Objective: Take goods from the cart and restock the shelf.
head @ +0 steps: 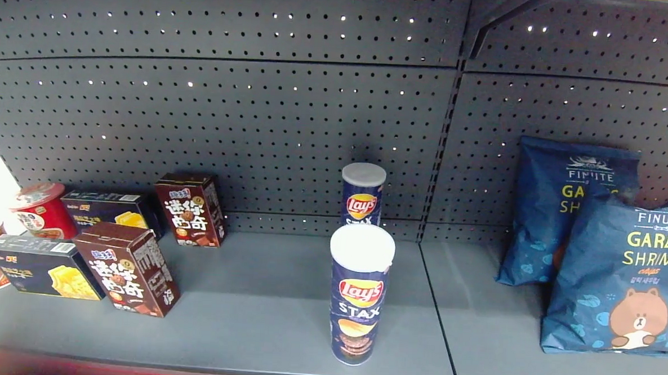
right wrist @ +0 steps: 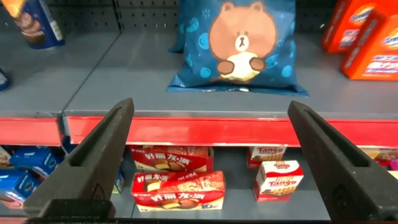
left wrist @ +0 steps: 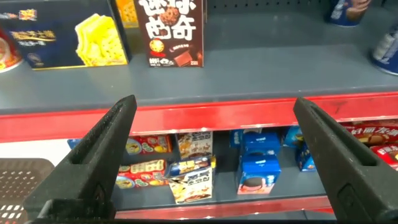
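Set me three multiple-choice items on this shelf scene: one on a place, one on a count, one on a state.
1. Where does the bear-printed blue bag stand, against the chip cans?
A) to the robot's right of them
B) to its left of them
C) between them

2. How many chip cans stand on the shelf in the head view?
A) one
B) two
C) four

3. How is the left hand?
A) open and empty
B) shut on a box
C) shut on a can

Key:
1 A, the bag stands at the right, past the shelf seam.
2 B, one stands in front and one behind it.
3 A, its fingers stand wide apart with nothing between them.
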`<state>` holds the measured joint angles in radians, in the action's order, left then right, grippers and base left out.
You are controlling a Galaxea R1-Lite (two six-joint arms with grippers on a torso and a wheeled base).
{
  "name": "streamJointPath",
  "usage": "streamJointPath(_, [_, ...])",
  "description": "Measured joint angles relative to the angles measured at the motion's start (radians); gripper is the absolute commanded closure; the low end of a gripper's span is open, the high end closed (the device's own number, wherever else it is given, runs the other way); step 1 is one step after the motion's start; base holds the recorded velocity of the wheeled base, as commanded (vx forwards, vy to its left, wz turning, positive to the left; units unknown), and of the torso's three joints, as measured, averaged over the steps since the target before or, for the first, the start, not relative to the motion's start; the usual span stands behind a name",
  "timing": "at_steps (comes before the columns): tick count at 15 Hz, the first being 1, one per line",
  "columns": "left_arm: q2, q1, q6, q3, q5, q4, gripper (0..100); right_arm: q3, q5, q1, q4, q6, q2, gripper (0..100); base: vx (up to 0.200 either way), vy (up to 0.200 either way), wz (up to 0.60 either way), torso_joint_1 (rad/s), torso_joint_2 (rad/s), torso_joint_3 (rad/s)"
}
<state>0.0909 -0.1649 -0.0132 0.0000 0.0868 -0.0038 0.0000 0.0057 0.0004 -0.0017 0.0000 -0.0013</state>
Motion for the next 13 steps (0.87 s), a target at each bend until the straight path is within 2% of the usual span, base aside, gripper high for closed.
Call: streamJointPath(13, [0.000,-0.001,0.001,0.000,-0.017,0.000,0,0.000,0.001,0.000,-0.001,-0.002,0.000,0,0.000,0.000,0.00,0.000,0.00,0.000])
